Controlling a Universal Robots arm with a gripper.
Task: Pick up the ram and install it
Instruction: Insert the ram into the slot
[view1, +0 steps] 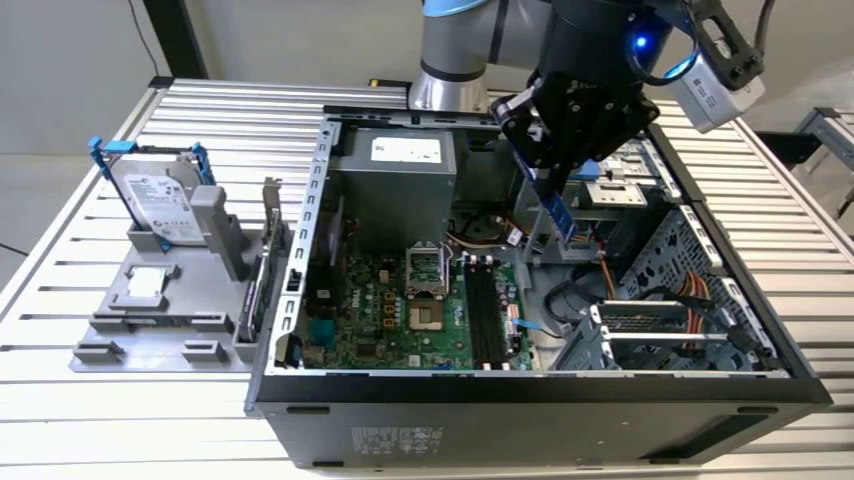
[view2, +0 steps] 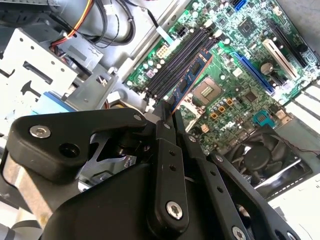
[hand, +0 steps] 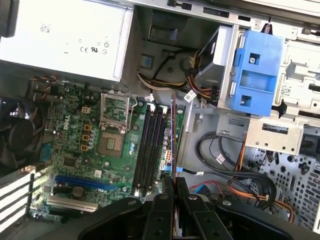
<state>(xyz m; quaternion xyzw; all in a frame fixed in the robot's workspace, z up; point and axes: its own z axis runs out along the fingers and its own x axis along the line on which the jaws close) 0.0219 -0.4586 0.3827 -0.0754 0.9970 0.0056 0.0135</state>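
Exterior view: the hand (view1: 545, 168) is holding the ram (view1: 562, 212) over the open computer case (view1: 534, 388).
Its fingers are clamping narrowly on the stick's upper end, so the ram is hanging below the hand, its long axis pointing steeply down rather than lying flat along the black memory slots (view1: 483, 315). It is hovering above the motherboard (view1: 387, 310), apart from the slots and toward their far end. The arm is reaching in from above, wrist slightly tilted.

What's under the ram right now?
The ram, held in the gripper, hangs above the motherboard, over or beside the black memory slots. Visible slots look empty. The strip directly beneath is covered by the ram.
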